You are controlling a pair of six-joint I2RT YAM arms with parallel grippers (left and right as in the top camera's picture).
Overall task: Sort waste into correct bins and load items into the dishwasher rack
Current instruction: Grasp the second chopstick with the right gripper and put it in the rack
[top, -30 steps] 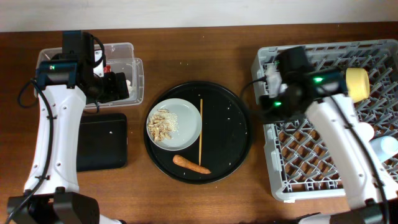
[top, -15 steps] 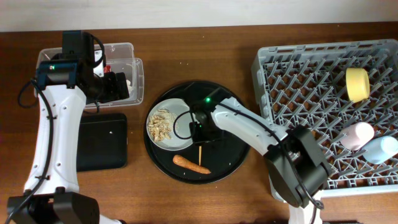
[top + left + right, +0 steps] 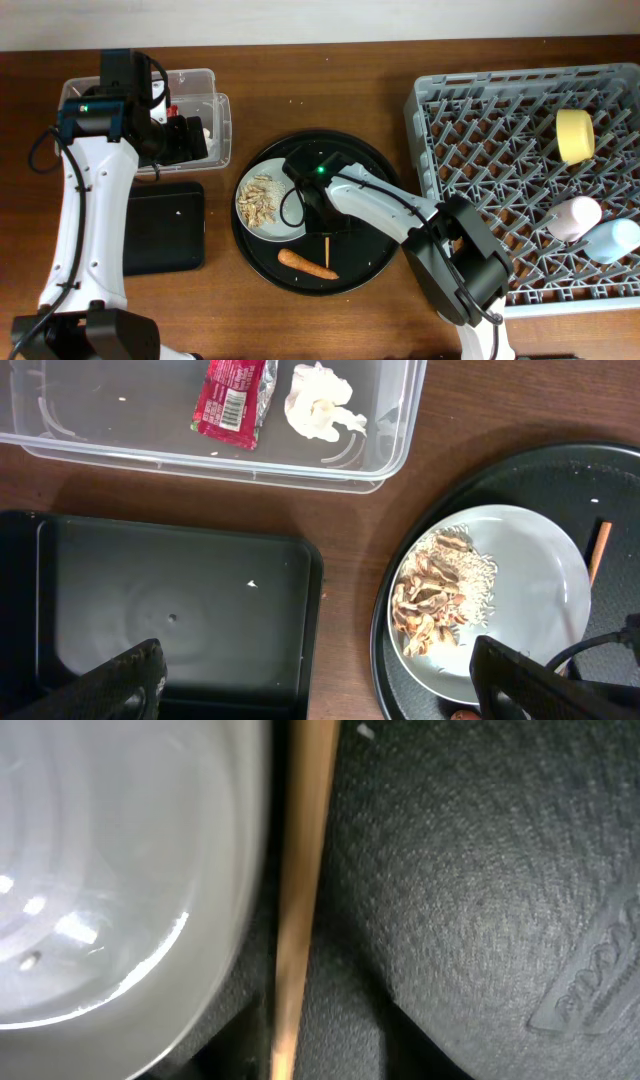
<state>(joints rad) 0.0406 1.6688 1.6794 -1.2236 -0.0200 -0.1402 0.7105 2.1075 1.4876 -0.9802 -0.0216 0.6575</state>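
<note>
Rack holds one bowl, two cups; one chopstick shows.

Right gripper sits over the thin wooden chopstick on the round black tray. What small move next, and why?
Probably close the right gripper on the thin wooden chopstick: the wrist view shows it centred, lying on the round black tray beside the round pale grey plate; its grip cannot be seen.

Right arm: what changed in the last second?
The right arm swung left from the rack to the round tray and now sits low over the chopstick beside the plate; whether it has gripped is unclear. Left arm, carrot and scraps stayed put.
</note>
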